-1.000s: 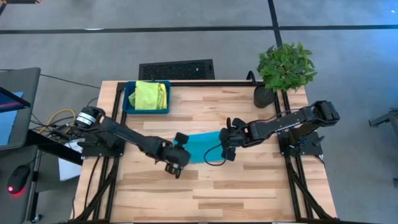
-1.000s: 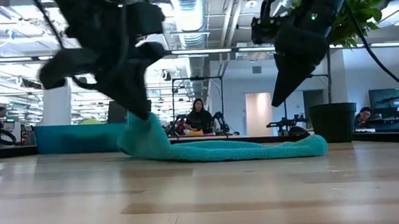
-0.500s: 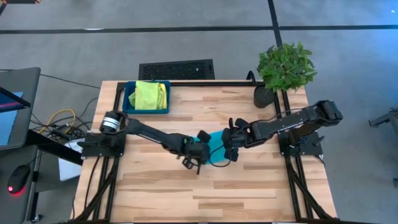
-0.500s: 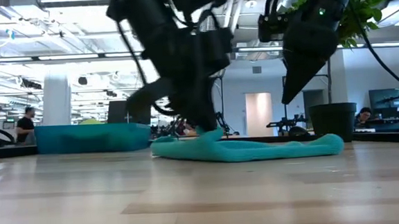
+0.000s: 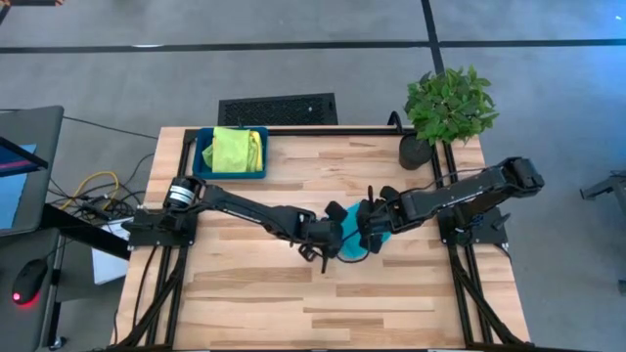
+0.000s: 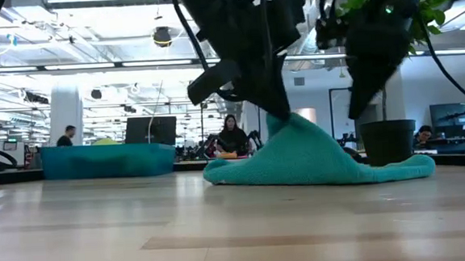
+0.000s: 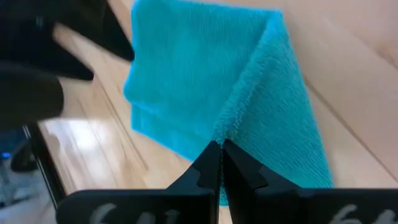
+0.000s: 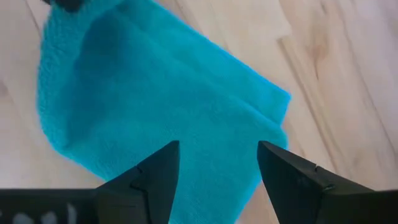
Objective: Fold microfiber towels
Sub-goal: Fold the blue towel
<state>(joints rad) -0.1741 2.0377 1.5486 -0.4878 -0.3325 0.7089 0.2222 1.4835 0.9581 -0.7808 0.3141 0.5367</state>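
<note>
Near the middle of the counter, the left gripper point(image 7: 221, 149) has its fingers pressed together on a raised edge of the teal towel point(image 6: 315, 158), lifting it into a peak, while the right gripper point(image 8: 217, 162) hovers just above the same cloth with fingers spread, holding nothing. To fold it well, I judge the pinched edge should be carried across and laid square on the far edge (low and slow, so the cloth does not bunch), the right gripper pressing the lower layer down. A lime green towel point(image 5: 235, 150) waits in the tray point(image 5: 202, 168) at the counter's far left corner.
</note>
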